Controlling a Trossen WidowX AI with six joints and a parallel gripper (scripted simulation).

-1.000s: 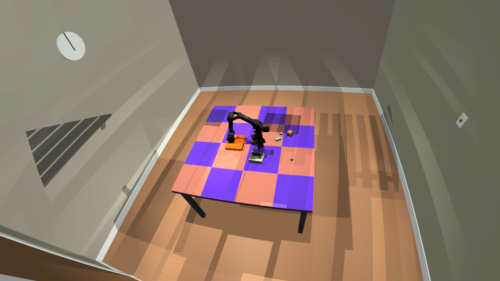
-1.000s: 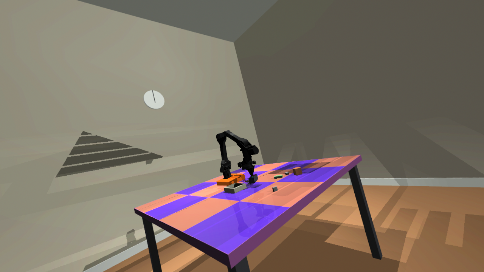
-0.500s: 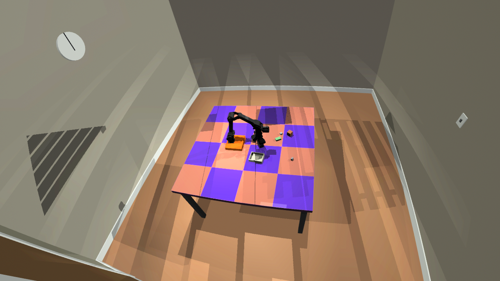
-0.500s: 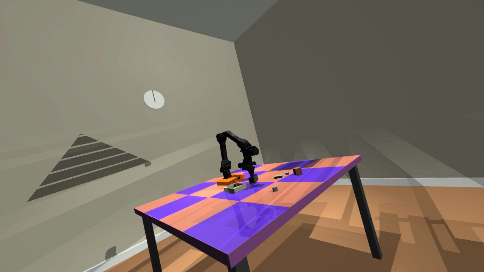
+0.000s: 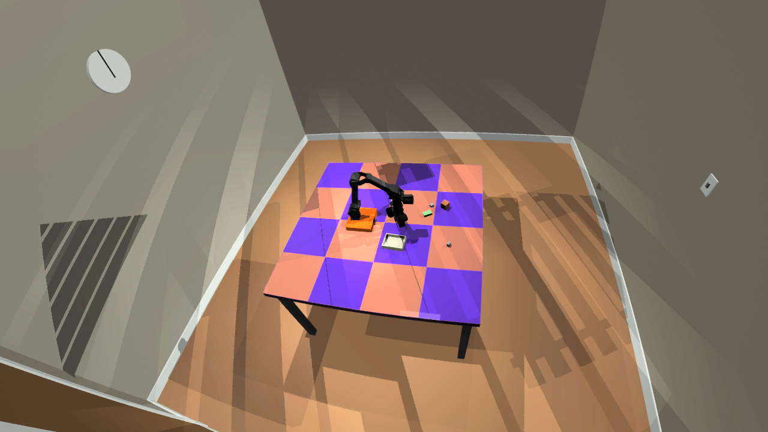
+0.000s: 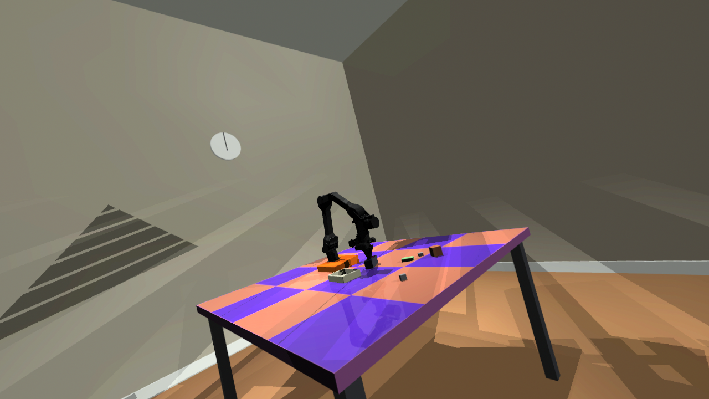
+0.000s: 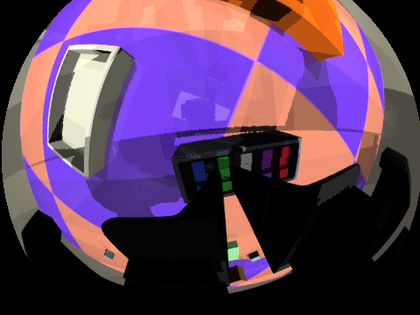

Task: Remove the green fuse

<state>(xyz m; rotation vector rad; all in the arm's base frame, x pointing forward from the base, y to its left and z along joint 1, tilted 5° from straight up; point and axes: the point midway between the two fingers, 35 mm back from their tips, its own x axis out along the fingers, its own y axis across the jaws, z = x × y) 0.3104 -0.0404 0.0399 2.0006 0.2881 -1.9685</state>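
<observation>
Room-wise it looks fine: the fuse block point(image 7: 257, 143) sits near the middle of the checkered table point(image 5: 343, 279), well away from every table edge. The white tray point(image 7: 119, 65) is close by, off to the left in the wrist view, with a bare strip of table between it and the block. The orange base plate point(image 5: 359, 222) under the arm is on the far side and apart from both.

The gripper point(image 7: 230, 178) is pointing down right over the block. The green fuse point(image 7: 224, 164) is seated in its slot, second from the blue end, and it sits right between the two fingertips. The left finger point(image 7: 199, 222) covers part of its edge. The fingers are pinched almost closed on it, with barely any gap showing at the tips. From the far cameras I can't make out the fuse, so only the wrist view shows this. How close the fingers are to the neighbouring fuses is too small to tell.

Counts:
- Five fuses in the block: blue point(image 7: 199, 170), green, white point(image 7: 247, 159), purple point(image 7: 268, 160) and red point(image 7: 285, 159).
- One tray (nothing I can make out in it).
- One flat green piece point(image 5: 427, 213).
- One brown cube point(image 5: 445, 204).
- Two tiny grey cubes point(image 5: 431, 205) point(image 5: 449, 245), loose on the table well away from the gripper.
</observation>
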